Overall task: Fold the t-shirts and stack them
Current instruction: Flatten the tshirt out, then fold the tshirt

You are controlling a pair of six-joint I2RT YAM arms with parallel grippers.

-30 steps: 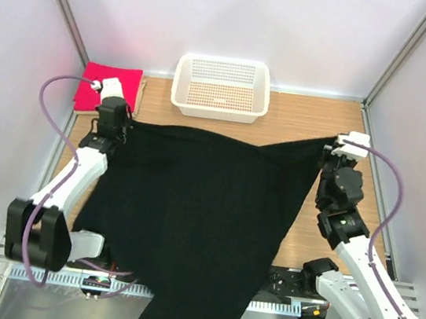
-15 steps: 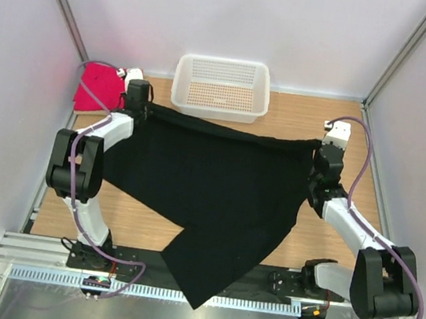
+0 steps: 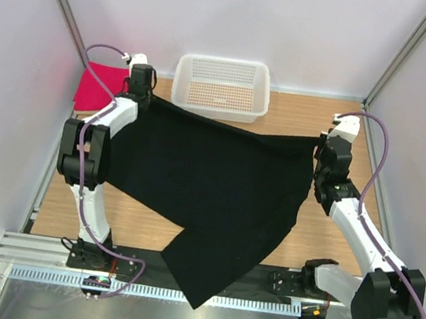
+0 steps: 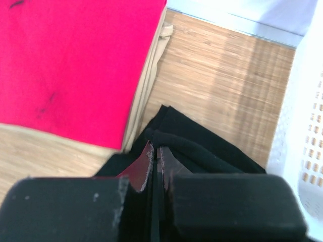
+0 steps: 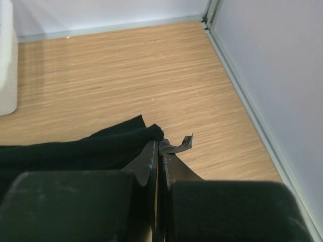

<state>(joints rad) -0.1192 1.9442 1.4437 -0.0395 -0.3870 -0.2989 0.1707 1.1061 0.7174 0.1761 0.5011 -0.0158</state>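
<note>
black shirt (image 3: 210, 183): spread across centre, tail hanging off at 6.
left gripper (image 4: 155, 151): clamped on its corner, 10 o'clock.
right gripper (image 5: 157, 146): clamped on other corner, 2 o'clock.
handling: soft, light, sags; grip corners.

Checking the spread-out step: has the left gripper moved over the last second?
Yes. The left gripper, shut on the black t-shirt, has gone farther from the arm bases and rightward, ending beside the white basket's near-left corner.
</note>
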